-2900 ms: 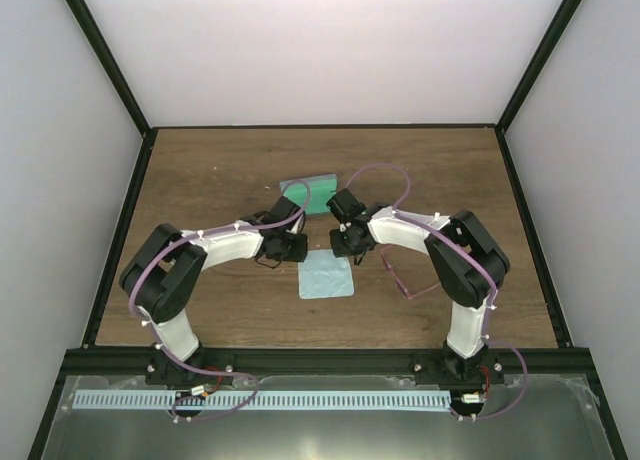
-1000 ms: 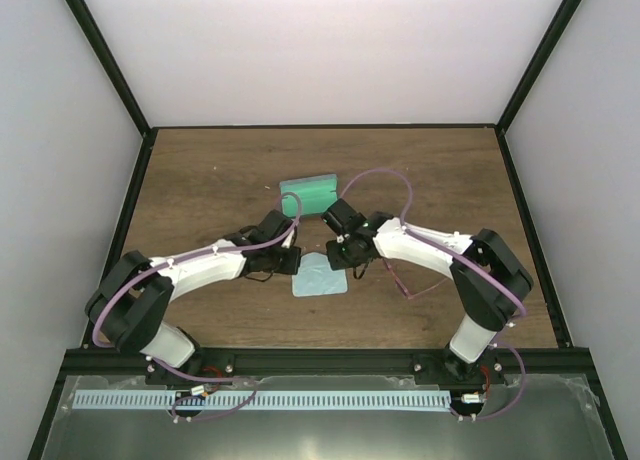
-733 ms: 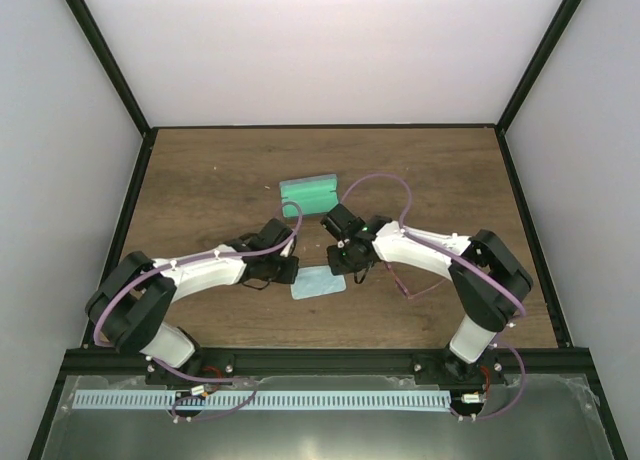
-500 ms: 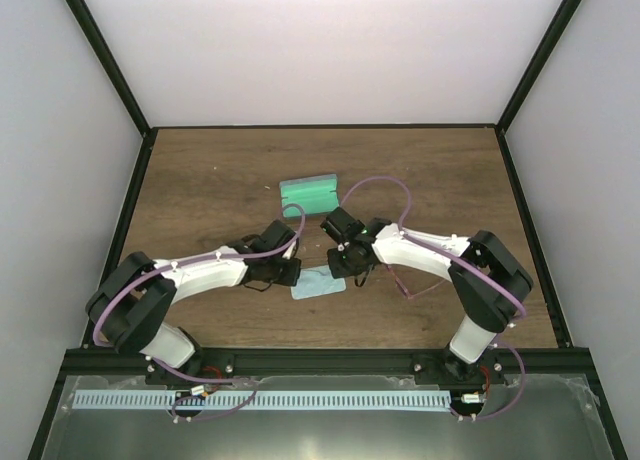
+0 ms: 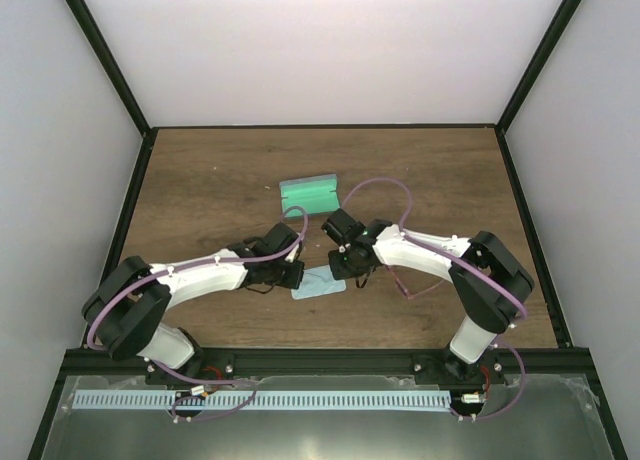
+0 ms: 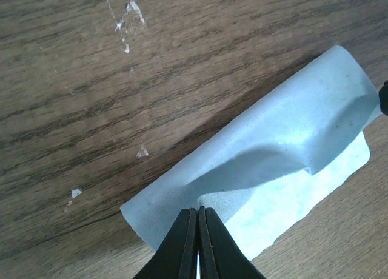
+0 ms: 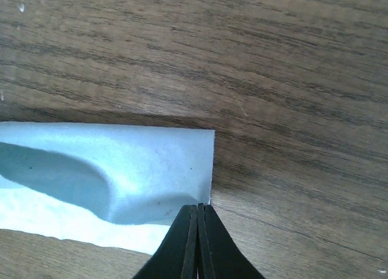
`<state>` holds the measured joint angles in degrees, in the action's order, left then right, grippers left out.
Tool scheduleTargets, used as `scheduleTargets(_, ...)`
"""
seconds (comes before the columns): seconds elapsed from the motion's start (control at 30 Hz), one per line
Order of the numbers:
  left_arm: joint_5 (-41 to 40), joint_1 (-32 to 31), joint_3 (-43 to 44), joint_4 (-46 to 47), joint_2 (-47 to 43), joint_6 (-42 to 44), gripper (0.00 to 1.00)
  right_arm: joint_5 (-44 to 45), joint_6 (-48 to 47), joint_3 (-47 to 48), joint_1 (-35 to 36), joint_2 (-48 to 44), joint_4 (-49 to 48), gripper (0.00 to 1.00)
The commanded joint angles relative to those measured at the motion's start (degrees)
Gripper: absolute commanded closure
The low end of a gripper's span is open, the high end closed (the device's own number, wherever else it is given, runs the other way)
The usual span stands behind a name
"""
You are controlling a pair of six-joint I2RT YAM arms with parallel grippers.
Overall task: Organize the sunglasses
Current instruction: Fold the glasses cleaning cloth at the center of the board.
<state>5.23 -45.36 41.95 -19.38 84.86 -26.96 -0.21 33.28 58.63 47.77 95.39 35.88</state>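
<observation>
Two grippers are set at opposite ends of a light-blue cloth (image 5: 322,284) near the middle of the wooden table (image 5: 200,180). In the top view the left gripper (image 5: 291,273) is placed at the cloth's 9 o'clock end and the right gripper (image 5: 347,265) at its 2 o'clock corner. The fingertips are hidden there beneath the wrist housings, so their state cannot be read from above.

That state is supplied by the wrist views. In the left wrist view the two dark fingers (image 6: 182,242) are pressed together with no gap, and the near edge of the cloth is pinched between them. The cloth is shown folded over on itself, with a rounded upper layer raised above a flat lower one. In the right wrist view the fingers (image 7: 182,242) are likewise pressed tight, clamped on the cloth's near right corner, with the same doubled layering visible at 9 o'clock.

Only the top view takes in the rest. The sunglasses (image 5: 408,294) are seen as a thin pink-purple outline lying on the table at 3 o'clock from the cloth, just beside the right forearm, apart from the cloth and held by neither gripper. The case (image 5: 308,192), its green inside showing, lies at 12 o'clock from the cloth.
</observation>
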Motion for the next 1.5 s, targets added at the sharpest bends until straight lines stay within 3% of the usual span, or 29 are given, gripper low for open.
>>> scheduleTargets(0.0,0.1,-0.6,-1.3,-0.5,-0.8,-0.5,0.96,0.2,0.3,-0.5,0.4,-1.4,-0.2,0.99)
scheduleTargets(0.6,0.0,-1.3,-3.2,0.5,-1.1,-1.6,0.95,-1.8,1.2,-3.4,0.8,-2.6,-1.9,0.99)
scheduleTargets(0.93,-1.9,-1.7,-4.0,0.0,-2.3,-2.3,0.60,-1.0,0.9,-2.5,1.7,-3.8,-1.9,0.82)
scheduleTargets(1.13,-3.3,-1.8,-4.3,-1.4,-5.1,-2.7,0.54,-0.2,1.2,-1.1,1.7,-3.5,-1.6,0.81)
scheduleTargets(1.37,-4.3,-1.7,-7.2,-0.5,-14.2,-6.1,0.50,1.1,1.6,0.5,1.7,-1.7,-1.6,0.77)
scheduleTargets(1.47,-2.6,-1.7,-7.7,1.5,-12.1,-7.4,0.48,1.0,1.8,0.8,1.7,-0.8,-1.9,0.77)
